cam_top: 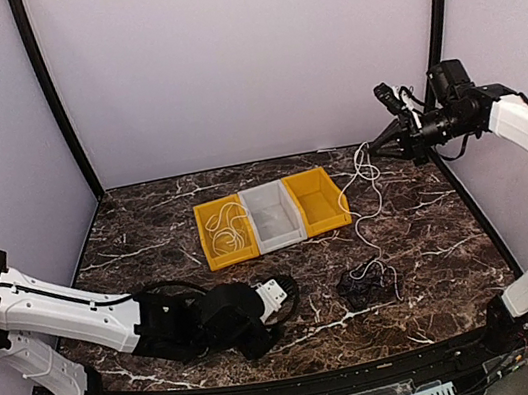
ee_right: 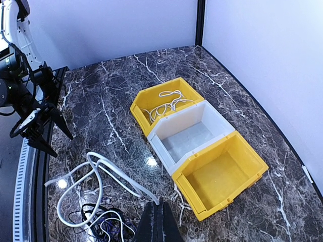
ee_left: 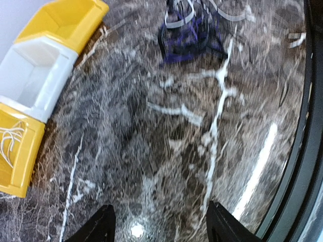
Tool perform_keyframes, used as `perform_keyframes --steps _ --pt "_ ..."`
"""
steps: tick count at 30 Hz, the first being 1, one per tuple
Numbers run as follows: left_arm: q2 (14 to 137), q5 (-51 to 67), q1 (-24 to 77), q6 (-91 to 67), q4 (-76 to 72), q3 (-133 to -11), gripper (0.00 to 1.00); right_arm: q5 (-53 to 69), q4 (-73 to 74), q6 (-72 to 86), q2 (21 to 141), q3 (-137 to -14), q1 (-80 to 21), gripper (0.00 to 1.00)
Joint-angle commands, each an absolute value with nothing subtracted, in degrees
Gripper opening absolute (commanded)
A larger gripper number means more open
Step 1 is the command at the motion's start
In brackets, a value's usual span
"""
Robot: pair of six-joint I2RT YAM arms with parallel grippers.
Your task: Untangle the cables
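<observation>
My right gripper (cam_top: 376, 149) is raised at the back right and shut on a white cable (ee_right: 103, 169). That cable hangs from the closed fingertips (ee_right: 160, 214) in loops down to the table (cam_top: 370, 183). A dark tangle of thin black and purple-blue cables (cam_top: 365, 287) lies on the marble in front of the bins, and the white cable's lower end runs into it (ee_right: 98, 227). Low at the front left, my left gripper (ee_left: 161, 227) stands open with only bare table between its fingers, short of the tangle (ee_left: 189, 30). Another white cable (cam_top: 229, 229) lies coiled in the left yellow bin.
Three bins stand in a row mid-table: a yellow one (cam_top: 215, 256), a white one (cam_top: 272, 214) and a second yellow one (cam_top: 317, 199); the last two hold nothing. Black frame posts (cam_top: 55, 101) rise at the back corners. The table's black front rail (ee_left: 298, 166) runs close by the left gripper.
</observation>
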State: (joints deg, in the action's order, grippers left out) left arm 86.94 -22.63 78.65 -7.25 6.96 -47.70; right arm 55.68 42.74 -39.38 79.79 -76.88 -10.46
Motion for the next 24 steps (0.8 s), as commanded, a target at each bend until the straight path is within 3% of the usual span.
perform_keyframes --steps 1,5,10,20,24 --pt "82.66 -23.58 78.30 -4.49 -5.80 -51.92 0.66 58.03 37.36 -32.58 76.04 -78.73 -10.77 0.00" --pt "82.19 -19.36 75.70 -3.78 -20.83 -52.71 0.71 58.59 33.71 -27.69 73.65 -80.74 -11.56 0.00" --pt "87.79 -8.97 68.37 -12.48 -34.15 -57.15 0.70 60.62 31.47 -23.13 72.38 -83.39 -12.17 0.00" --pt "104.82 8.04 65.92 -22.95 -37.74 -74.24 0.67 60.49 28.40 -19.49 70.89 -82.98 -13.47 0.00" --pt "110.35 10.58 65.92 -26.98 -37.18 -79.49 0.58 60.12 28.26 -19.42 70.55 -82.66 -13.57 0.00"
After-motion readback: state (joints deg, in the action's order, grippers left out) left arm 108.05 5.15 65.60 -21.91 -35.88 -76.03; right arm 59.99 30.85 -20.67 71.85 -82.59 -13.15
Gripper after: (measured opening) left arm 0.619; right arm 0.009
